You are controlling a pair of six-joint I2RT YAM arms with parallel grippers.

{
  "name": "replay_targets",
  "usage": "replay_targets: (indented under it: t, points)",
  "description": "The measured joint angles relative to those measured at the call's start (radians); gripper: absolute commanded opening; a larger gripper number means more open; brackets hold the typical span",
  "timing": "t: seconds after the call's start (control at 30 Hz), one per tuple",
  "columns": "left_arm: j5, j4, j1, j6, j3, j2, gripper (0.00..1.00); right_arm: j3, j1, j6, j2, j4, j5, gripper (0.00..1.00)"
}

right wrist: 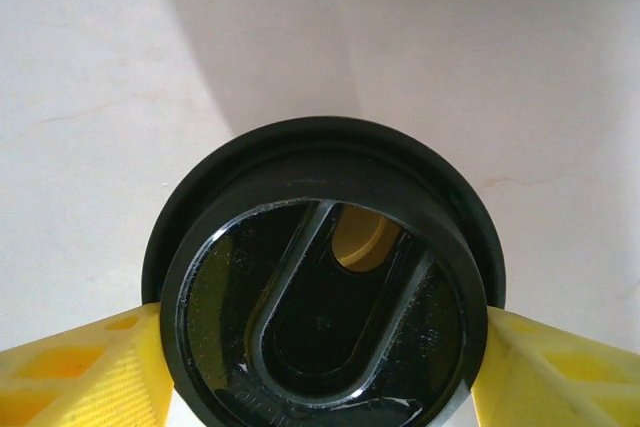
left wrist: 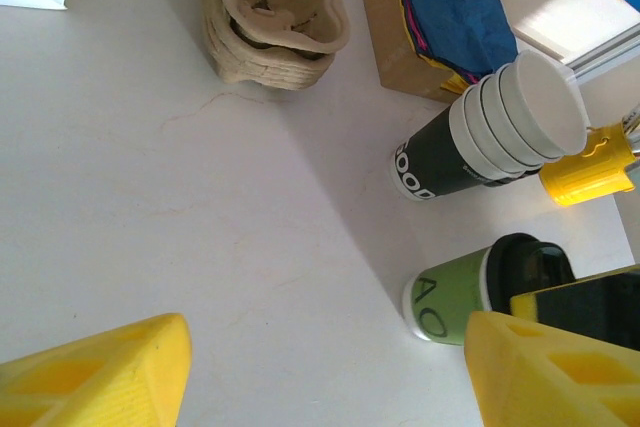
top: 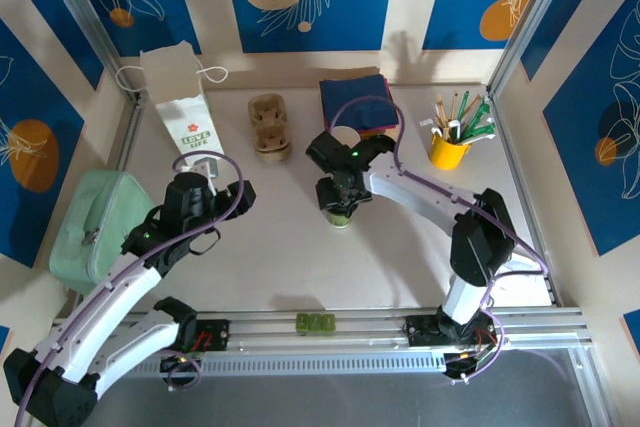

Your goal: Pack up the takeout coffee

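On the bench [top: 270,257], the right end effector [top: 341,199] flanks the round black plastic lid [right wrist: 320,317] atop the green paper cup [left wrist: 445,302] — clamped or not, I cannot tell — lidding seems done; next calls for moving the cup and setting it down

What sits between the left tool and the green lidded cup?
Nothing: bare table runs from the left tool to the green cup, seen in the top view.

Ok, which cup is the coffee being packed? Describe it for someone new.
On the table, in front of the blue napkin stack at the back, the right gripper straddles one cup. It is the green cup with a black lid; the neighbouring stacked cups are white, lidless, nested in a dark one.
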Motion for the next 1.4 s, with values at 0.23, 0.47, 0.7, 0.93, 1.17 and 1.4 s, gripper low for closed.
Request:
replay_targets:
  t: [0.23, 0.47, 0.7, 0.93, 1.17, 1.4]
  points:
    - [0.005, -0.004, 0.004, 0.0, 0.0, -0.004, 0.72, -0.105, -0.148, -0.026, -0.126, -0.001, 0.012, 0.71]
    - [0.009, -0.006, 0.005, 0.0, 0.0, -0.004, 0.72, -0.168, -0.326, -0.067, -0.2, 0.007, 0.014, 0.7]
    - [0.016, -0.006, 0.005, 0.0, 0.008, -0.004, 0.73, -0.186, -0.483, -0.084, -0.209, 0.031, 0.001, 0.71]
    - [0.023, -0.006, 0.005, 0.0, 0.008, -0.004, 0.72, -0.189, -0.624, -0.092, -0.211, 0.051, -0.021, 0.71]
    - [0.023, -0.006, 0.005, 0.0, 0.008, -0.004, 0.72, -0.188, -0.748, -0.103, -0.199, 0.078, -0.052, 0.71]
    - [0.023, -0.006, 0.005, 0.0, 0.008, -0.009, 0.72, -0.188, -0.806, -0.112, -0.185, 0.108, -0.053, 0.71]
